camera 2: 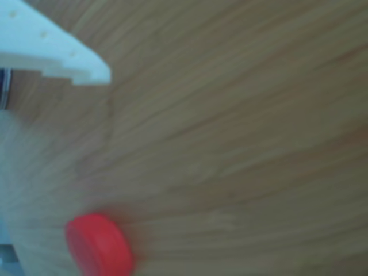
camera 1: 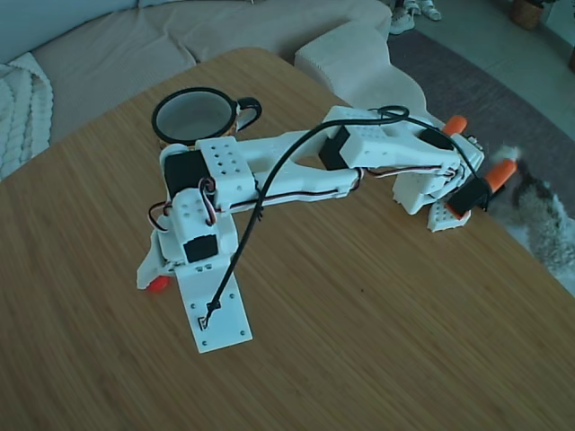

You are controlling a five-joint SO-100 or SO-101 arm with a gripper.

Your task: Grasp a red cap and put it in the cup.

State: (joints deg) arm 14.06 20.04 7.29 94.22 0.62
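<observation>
One red cap (camera 1: 159, 284) lies flat on the desk (camera 1: 377, 341), well in front of the cup (camera 1: 193, 115) in the fixed view and peeking out at the left edge of the gripper (camera 1: 153, 274). The gripper hangs low over it; it stands wide open. In the other view the cap sits loose, apart from the one white finger (camera 2: 63, 52) that shows. To do this well, I judge the gripper should centre on the cap, settle down to the desk and close squarely before lifting toward the cup, which stands empty.
</observation>
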